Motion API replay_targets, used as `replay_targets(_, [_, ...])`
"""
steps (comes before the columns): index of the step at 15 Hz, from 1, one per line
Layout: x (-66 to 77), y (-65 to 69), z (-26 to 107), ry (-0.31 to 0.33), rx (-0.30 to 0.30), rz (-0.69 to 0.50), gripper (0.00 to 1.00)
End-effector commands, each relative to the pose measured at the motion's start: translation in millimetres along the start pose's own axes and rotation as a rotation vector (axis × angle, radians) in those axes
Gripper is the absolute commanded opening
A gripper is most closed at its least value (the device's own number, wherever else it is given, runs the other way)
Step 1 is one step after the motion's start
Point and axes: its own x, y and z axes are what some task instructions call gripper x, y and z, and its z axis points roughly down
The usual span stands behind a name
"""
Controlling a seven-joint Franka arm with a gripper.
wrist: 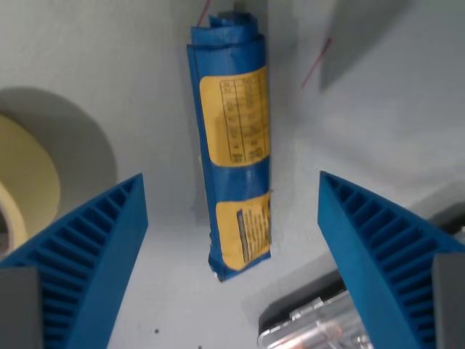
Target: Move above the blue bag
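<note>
1. The pale grey matte tabletop [109, 65] is filling the wrist view, and none of its edges or corners is showing, so places can only be given against the things lying on it.
2. The two blue ribbed plastic fingers [87, 247] of the gripper [232, 240] are standing wide apart at the bottom of the view, with nothing between them but bare surface, the lower end of the bag and part of a clear and black plastic object; they are gripping nothing.
3. The blue rolled plastic bag with yellow printed labels [234, 145] is lying flat on the tabletop, running lengthwise away from the camera, its lower end sitting about midway between the fingers.
4. The bag is looking light and soft, a crinkled film rolled into a loose tube, so it is likely giving under pressure and sliding easily on the smooth surface.
5. I am judging the middle of the roll, across its narrow width, to be the best place to take hold, since the open jaws are already spanning it.
6. A cream-coloured roll of tape [25, 182] is sitting at the wrist view's left, well apart from the bag.
7. A clear and black plastic object [312, 327] is lying near the bag's lower end, beside the finger at the wrist view's right.
</note>
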Motion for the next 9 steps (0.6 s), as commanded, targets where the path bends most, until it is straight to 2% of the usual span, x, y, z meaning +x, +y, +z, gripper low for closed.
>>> replay_targets(1, [-3.5,-4.0,5.2,0.080,-0.073,-0.051,1.00])
replay_targets(9, [-3.5,-5.5,11.4,0.083,-0.075,-0.037,1.00])
